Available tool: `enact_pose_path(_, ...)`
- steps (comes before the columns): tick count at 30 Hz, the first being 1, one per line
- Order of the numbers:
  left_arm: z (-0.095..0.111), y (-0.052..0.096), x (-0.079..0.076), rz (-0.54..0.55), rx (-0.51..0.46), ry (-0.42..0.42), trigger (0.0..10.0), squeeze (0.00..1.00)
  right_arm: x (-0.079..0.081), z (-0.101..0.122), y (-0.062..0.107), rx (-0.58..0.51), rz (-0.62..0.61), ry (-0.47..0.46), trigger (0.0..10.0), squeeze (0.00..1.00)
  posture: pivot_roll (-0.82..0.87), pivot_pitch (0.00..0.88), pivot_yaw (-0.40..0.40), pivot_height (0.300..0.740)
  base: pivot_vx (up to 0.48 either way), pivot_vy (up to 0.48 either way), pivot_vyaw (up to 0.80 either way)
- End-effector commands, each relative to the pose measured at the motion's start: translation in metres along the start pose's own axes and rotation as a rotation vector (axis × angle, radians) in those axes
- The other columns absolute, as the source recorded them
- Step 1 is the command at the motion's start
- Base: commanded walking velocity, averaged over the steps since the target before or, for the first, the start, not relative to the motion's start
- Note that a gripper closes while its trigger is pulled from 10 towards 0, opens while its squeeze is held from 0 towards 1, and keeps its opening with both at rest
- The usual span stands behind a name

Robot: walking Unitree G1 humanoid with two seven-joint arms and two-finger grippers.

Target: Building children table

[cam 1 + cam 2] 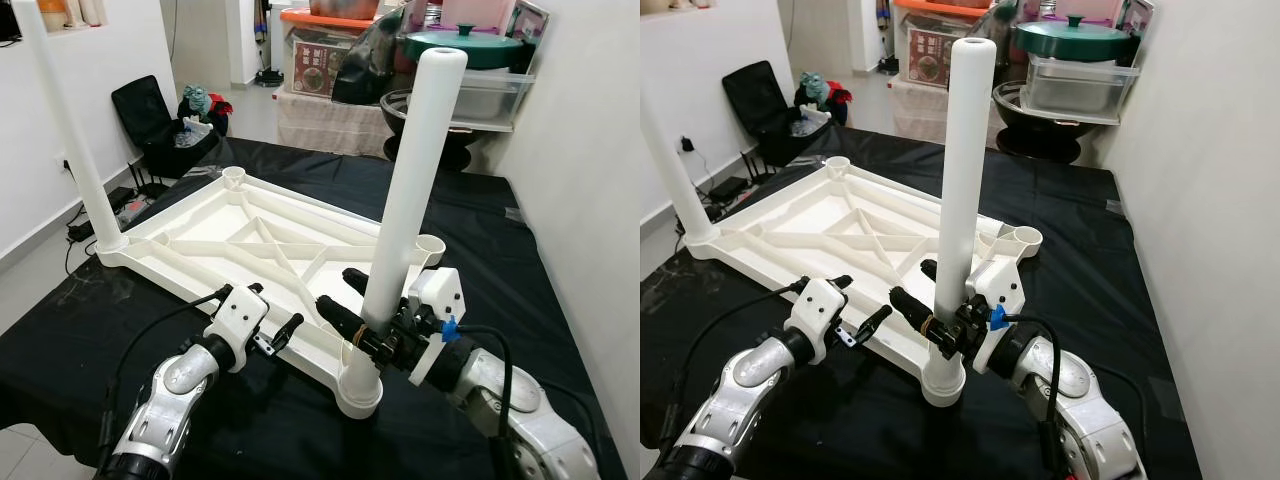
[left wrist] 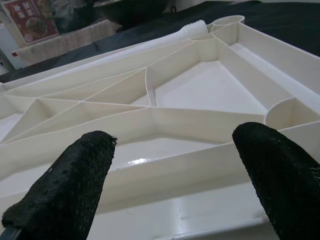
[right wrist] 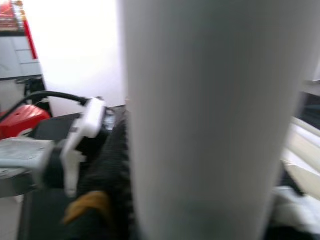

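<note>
My right gripper (image 1: 352, 300) fingers clasp the near-right leg (image 1: 410, 190), upright in its corner socket. Left gripper (image 1: 278, 322) fingers spread wide at the tabletop's (image 1: 250, 235) near rim, upside-down on the worktop (image 1: 480, 250).

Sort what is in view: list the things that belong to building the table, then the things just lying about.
Job:
- white plastic tabletop, upside down
- white tubular leg held by right gripper
- second white leg, left corner
- left gripper

Lying about:
- green lidded pot
- black bag on floor
- clear storage box
</note>
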State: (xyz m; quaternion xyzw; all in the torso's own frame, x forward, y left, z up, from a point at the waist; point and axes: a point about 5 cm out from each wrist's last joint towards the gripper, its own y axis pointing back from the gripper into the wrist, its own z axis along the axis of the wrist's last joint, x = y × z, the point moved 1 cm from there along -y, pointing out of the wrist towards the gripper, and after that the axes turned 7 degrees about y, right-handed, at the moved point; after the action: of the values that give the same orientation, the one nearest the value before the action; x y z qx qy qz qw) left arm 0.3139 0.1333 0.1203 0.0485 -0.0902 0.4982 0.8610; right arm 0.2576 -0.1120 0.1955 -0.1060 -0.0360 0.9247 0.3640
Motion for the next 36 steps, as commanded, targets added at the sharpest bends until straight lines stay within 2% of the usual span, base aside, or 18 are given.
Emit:
enact_pose_path(1,-0.003,0.003,0.001,0.0,0.017,-0.003,10.0,0.0,-0.009,-0.009,-0.005,0.044,-0.067,0.013,0.0,0.0,0.06,0.0,-0.09,0.74,0.0,0.0,0.0)
enact_pose_path(7,-0.002,0.001,0.001,0.001,0.015,-0.005,10.0,0.0,-0.031,-0.022,0.0,0.145,-0.231,0.021,0.0,0.0,0.06,0.0,-0.088,0.74,0.0,0.0,0.0)
enact_pose_path(9,0.0,-0.002,0.0,-0.001,0.008,-0.004,10.0,0.0,-0.063,-0.043,0.012,0.329,-0.512,0.021,0.0,0.0,0.05,0.0,-0.088,0.74,0.0,0.0,0.0)
enact_pose_path(11,0.0,-0.002,0.0,-0.001,0.007,-0.004,10.0,0.0,-0.076,-0.051,0.02,0.41,-0.636,0.022,0.0,0.0,0.05,0.0,-0.088,0.74,0.0,0.0,0.0)
enact_pose_path(12,0.001,-0.003,-0.002,-0.003,0.004,-0.003,10.0,0.0,-0.107,-0.062,0.052,0.505,-0.981,0.034,0.0,0.0,0.06,0.0,-0.096,0.74,0.0,0.0,0.0)
enact_pose_path(14,0.001,-0.003,-0.002,-0.003,0.004,-0.003,10.0,0.0,-0.107,-0.062,0.052,0.505,-0.981,0.034,0.0,0.0,0.06,0.0,-0.096,0.74,0.0,0.0,0.0)
enact_pose_path(15,0.001,-0.003,-0.003,-0.004,0.003,0.0,10.0,0.0,-0.123,-0.066,0.078,0.557,-1.211,0.038,0.0,0.0,0.06,0.0,-0.094,0.74,0.0,0.0,0.0)
enact_pose_path(16,0.001,-0.003,-0.003,-0.004,0.003,0.0,10.0,0.0,-0.123,-0.066,0.078,0.557,-1.211,0.038,0.0,0.0,0.06,0.0,-0.094,0.74,0.0,0.0,0.0)
enact_pose_path(17,0.0,-0.002,-0.004,-0.004,0.006,0.003,10.0,0.0,-0.128,-0.067,0.093,0.575,-1.34,0.043,0.0,0.0,0.06,0.0,-0.087,0.74,0.0,0.0,0.0)
enact_pose_path(21,-0.001,-0.001,-0.005,-0.008,0.008,0.004,10.0,0.0,-0.129,-0.067,0.099,0.579,-1.397,0.049,0.0,0.0,0.05,0.0,-0.086,0.74,0.0,0.0,0.0)
enact_pose_path(26,-0.001,-0.003,-0.007,-0.016,0.006,0.007,10.0,0.0,-0.119,-0.071,0.079,0.543,-1.269,-0.009,0.0,0.0,0.04,0.0,-0.084,0.74,0.0,0.0,0.0)
enact_pose_path(27,-0.001,-0.004,-0.007,-0.018,0.004,0.008,10.0,0.0,-0.113,-0.071,0.062,0.519,-1.16,-0.034,8.2,0.0,0.04,0.0,-0.086,0.74,0.0,0.0,0.0)
enact_pose_path(29,0.0,-0.004,-0.007,-0.018,0.002,0.009,10.0,0.0,-0.109,-0.07,0.05,0.503,-1.088,-0.047,8.2,0.0,0.04,0.0,-0.086,0.74,0.0,0.0,0.0)
enact_pose_path(30,-0.001,-0.004,-0.007,-0.019,0.002,0.011,10.0,0.0,-0.101,-0.06,0.034,0.419,-0.964,-0.044,10.0,0.0,0.04,0.0,-0.088,0.74,0.0,0.0,0.0)
enact_pose_path(33,-0.001,-0.004,-0.006,-0.018,0.004,0.011,10.0,0.0,-0.097,-0.052,0.026,0.345,-0.906,-0.048,10.0,0.0,0.04,0.0,-0.09,0.74,0.0,0.0,0.0)
enact_pose_path(34,-0.001,-0.004,-0.006,-0.018,0.005,0.012,10.0,0.0,-0.094,-0.048,0.022,0.31,-0.864,-0.053,10.0,0.29,0.04,0.0,-0.091,0.74,0.0,0.0,0.0)
enact_pose_path(35,-0.002,-0.003,-0.005,-0.015,0.008,0.013,10.0,0.0,-0.094,-0.045,0.02,0.276,-0.836,-0.053,10.0,1.0,0.05,0.0,-0.096,0.74,0.0,0.0,0.0)
enact_pose_path(36,-0.002,-0.003,-0.005,-0.015,0.008,0.013,10.0,0.0,-0.094,-0.045,0.02,0.276,-0.836,-0.053,10.0,1.0,0.05,0.0,-0.096,0.74,0.0,0.0,0.0)
